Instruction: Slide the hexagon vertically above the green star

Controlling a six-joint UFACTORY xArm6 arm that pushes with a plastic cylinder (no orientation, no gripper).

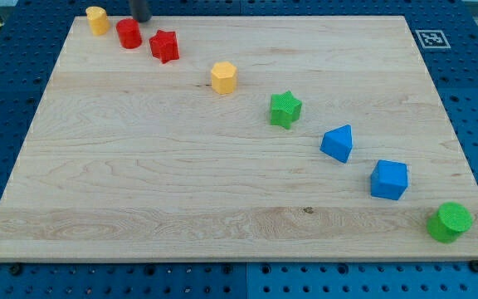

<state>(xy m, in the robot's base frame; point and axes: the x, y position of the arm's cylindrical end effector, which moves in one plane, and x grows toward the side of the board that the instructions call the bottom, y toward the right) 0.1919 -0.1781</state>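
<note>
Camera view: my tip (142, 19) is seen at the board's (139, 191) top edge, just above the red cylinder (129, 34). No fingers are fitted; only a bare rod is shown. The yellow hexagon (224, 77) is located well apart from my tip, toward the lower right, between the red star (164, 46) and the green star (285, 109). It is stood upright; no long axis can be made out.

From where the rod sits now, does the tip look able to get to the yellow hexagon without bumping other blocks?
Probably yes, with a detour. My tip is at the view's top, just above the red cylinder; the red star lies between it and the yellow hexagon. Going along the board's top edge right of the star looks free.
</note>
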